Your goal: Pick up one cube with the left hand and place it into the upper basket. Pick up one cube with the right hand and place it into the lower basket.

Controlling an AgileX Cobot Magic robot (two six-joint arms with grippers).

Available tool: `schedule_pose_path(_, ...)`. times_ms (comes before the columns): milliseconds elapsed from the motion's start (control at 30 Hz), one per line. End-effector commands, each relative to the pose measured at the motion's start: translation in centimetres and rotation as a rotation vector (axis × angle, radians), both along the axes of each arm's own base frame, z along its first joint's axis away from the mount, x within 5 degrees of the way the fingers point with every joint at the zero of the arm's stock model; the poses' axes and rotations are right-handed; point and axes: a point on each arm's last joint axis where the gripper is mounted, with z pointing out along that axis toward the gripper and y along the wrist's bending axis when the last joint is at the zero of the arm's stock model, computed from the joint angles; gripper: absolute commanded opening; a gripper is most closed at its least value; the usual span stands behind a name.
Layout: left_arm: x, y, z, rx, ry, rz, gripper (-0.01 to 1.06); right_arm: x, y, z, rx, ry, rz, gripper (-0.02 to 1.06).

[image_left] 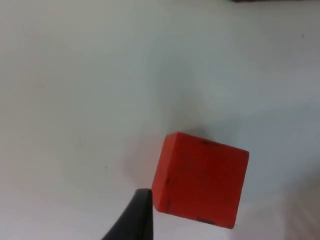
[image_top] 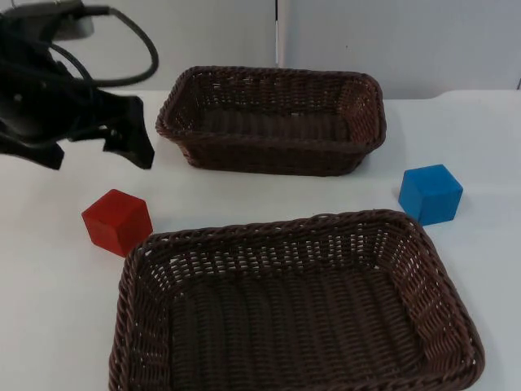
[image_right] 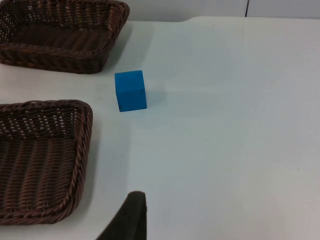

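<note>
Left end effector [image_top: 103, 151] spread open above plain red cube [image_top: 117, 221], faces slightly scuffed.

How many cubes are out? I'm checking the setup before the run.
2. The red cube lies on the table left of the lower basket; the blue cube lies right of both baskets.

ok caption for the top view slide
Left tool above red cube; blue cube right of two baskets, both empty.
</note>
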Motion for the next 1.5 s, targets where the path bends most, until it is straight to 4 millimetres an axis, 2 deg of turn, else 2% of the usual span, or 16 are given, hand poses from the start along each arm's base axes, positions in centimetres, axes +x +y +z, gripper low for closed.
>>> schedule_pose_path(0, 0.5, -0.2, -0.9, 0.001, 0.006, 0.008, 1.05, 0.0, 0.0, -0.2, -0.012, -0.002, -0.001, 1.05)
schedule_pose_path(167, 1.0, -0.2, -2.8, 0.016, 0.020, 0.018, 1.05, 0.0, 0.0, -0.2, -0.010, -0.002, 0.000, 1.05)
schedule_pose_path(500, 2.0, 0.2, -5.2, 0.058, -0.020, 0.039, 1.05, 0.0, 0.0, -0.2, -0.010, -0.002, 0.000, 1.05)
schedule_pose_path(767, 2.1, 0.3, -7.6, 0.075, 0.017, 0.044, 1.05, 0.0, 0.0, -0.2, -0.010, -0.002, 0.000, 1.05)
schedule_pose_path(933, 2.2, 0.3, -8.6, 0.082, 0.031, 0.047, 1.05, 0.0, 0.0, -0.2, -0.010, -0.002, 0.000, 1.05)
schedule_pose_path(1167, 2.2, 0.3, -9.0, 0.084, 0.031, 0.052, 1.05, 0.0, 0.0, -0.2, -0.010, -0.002, 0.000, 1.05)
schedule_pose_path(1267, 2.2, 0.3, -9.0, 0.084, 0.031, 0.052, 1.00, 0.0, 0.0, -0.2, -0.010, -0.002, 0.000, 1.05)
schedule_pose_path(1300, 2.2, 0.3, -9.0, 0.084, 0.029, 0.052, 0.95, 0.0, 0.0, -0.2, -0.010, -0.002, 0.000, 1.05)
schedule_pose_path(1400, 2.2, 0.3, -9.0, 0.076, 0.034, 0.061, 0.67, 0.0, 0.0, -0.2, -0.010, -0.002, 0.000, 1.05)
schedule_pose_path(1433, 2.2, 0.3, -9.0, 0.076, 0.034, 0.061, 0.67, 0.0, 0.0, -0.2, -0.010, -0.002, 0.000, 1.05)
schedule_pose_path(1467, 2.1, 0.2, -9.0, 0.061, 0.046, 0.077, 0.48, 0.0, 0.0, -0.2, -0.010, -0.002, 0.000, 1.05)
